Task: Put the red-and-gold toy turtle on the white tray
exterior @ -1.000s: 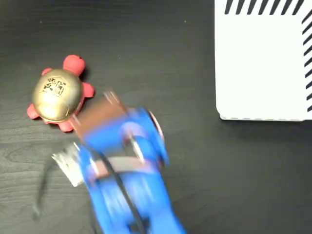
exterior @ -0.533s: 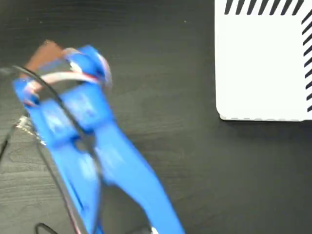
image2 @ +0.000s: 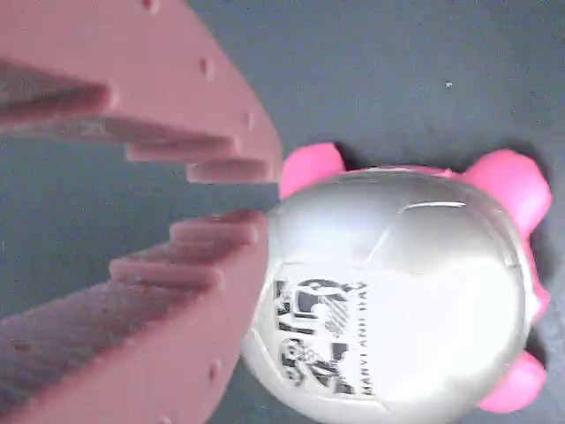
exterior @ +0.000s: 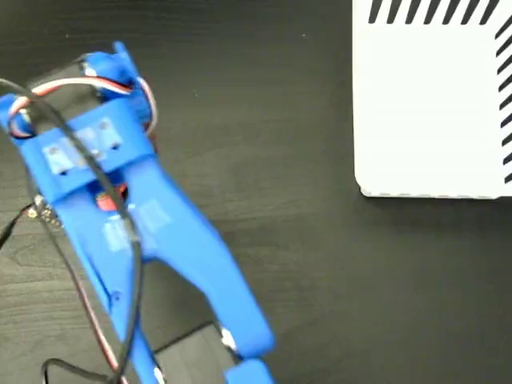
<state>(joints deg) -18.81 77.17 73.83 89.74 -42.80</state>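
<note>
Blue arm over the turtle, white tray apart at 2 o'clock.

In the fixed view, blue arm (exterior: 120,208) stretched from 6 o'clock toward 10 o'clock over the dark desk (exterior: 288,264), hiding the red-and-gold toy turtle there; white tray (exterior: 432,104) with black stripes well apart at 2 o'clock, nothing on it. In the wrist view, claw (image2: 231,196) with its two ridged reddish fingers (image2: 168,88) nearly closed at the tips, just beside the turtle's shell, holding nothing. Red-and-gold toy turtle (image2: 397,291) on the desk at 4 o'clock from the tips, shiny dome with a printed mark, pink legs around.
</note>
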